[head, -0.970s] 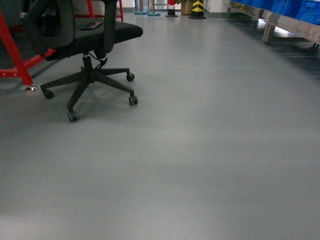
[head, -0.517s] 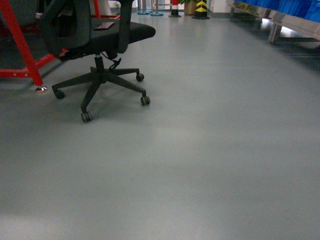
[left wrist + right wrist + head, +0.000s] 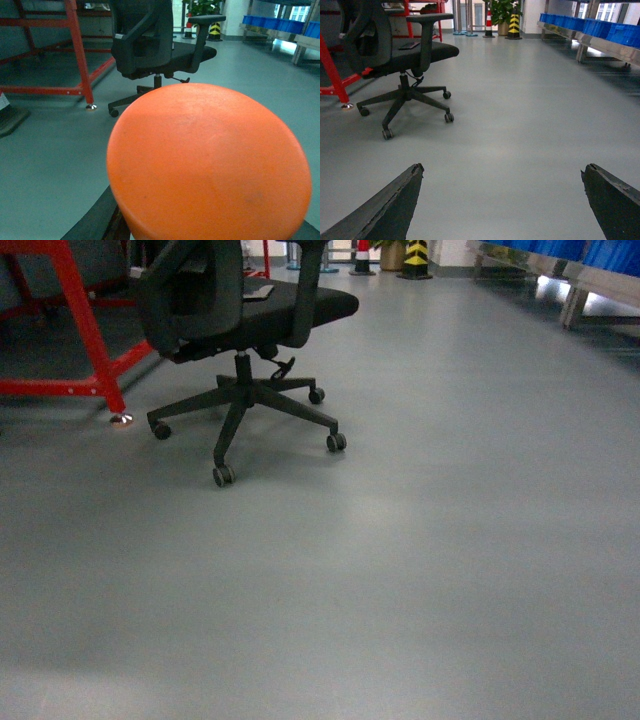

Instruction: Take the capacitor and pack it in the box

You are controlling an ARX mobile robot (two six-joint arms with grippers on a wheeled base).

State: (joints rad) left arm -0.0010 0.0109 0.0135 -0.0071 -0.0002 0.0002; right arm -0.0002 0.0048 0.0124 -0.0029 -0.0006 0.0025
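Office chair (image 3: 245, 335) shifted right, grey floor (image 3: 420, 540)

We see black office chair (image 3: 240, 320) on grey floor (image 3: 420, 540), beside red frame (image 3: 85, 330); blue bins (image 3: 600, 27) far right; orange disc (image 3: 207, 165) close up.

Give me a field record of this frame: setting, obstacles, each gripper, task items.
setting: open grey floor, indoor workshop
nearest obstacle: black office chair on castors, ahead and to the left
behind chair: red metal frame
far right: blue bins on a metal bench
far end: striped bollard beside a potted plant
left gripper: holds a large orange round object; fingers mostly hidden
right gripper: open, empty, both fingers spread wide
box: not in view
capacitor: none identifiable
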